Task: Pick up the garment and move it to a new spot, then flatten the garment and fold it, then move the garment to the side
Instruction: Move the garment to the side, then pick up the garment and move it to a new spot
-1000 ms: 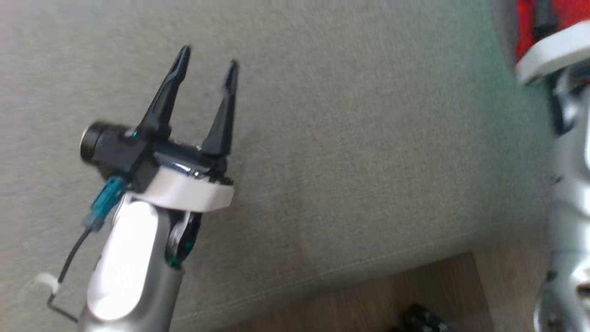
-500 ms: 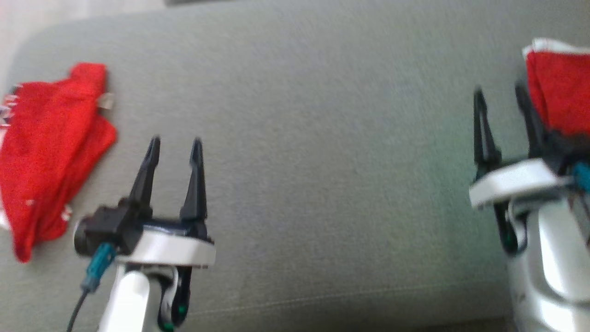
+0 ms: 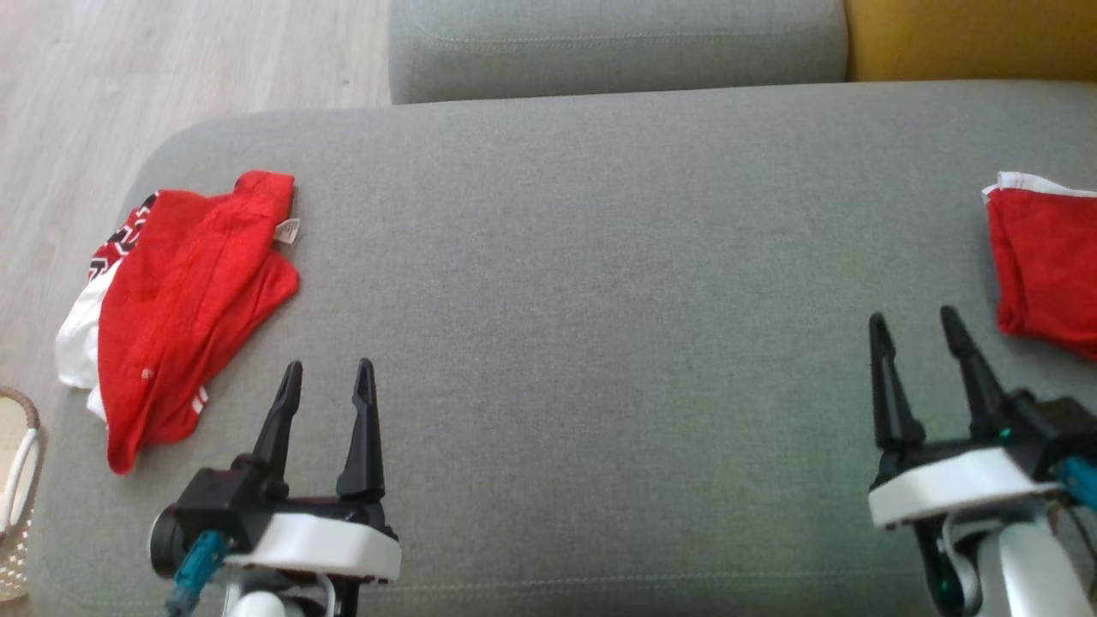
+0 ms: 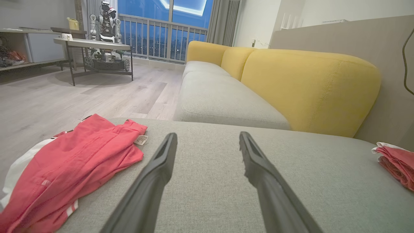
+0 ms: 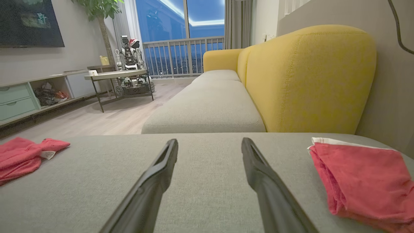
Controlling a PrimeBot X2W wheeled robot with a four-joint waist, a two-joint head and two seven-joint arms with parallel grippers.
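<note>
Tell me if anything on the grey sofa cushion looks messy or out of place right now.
Yes: the red-and-white garment at the left end of the cushion lies crumpled, its label sticking out and its white part at the very edge. The folded red garment on the right looks tidy.

Head looks down, wrists skim low, sharing cushion [image 3: 600, 257].

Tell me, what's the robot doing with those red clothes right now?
Left gripper open, empty. Right gripper open, empty. Crumpled garment lies left on cushion, untouched. Second red garment far right; nothing blocking.
</note>
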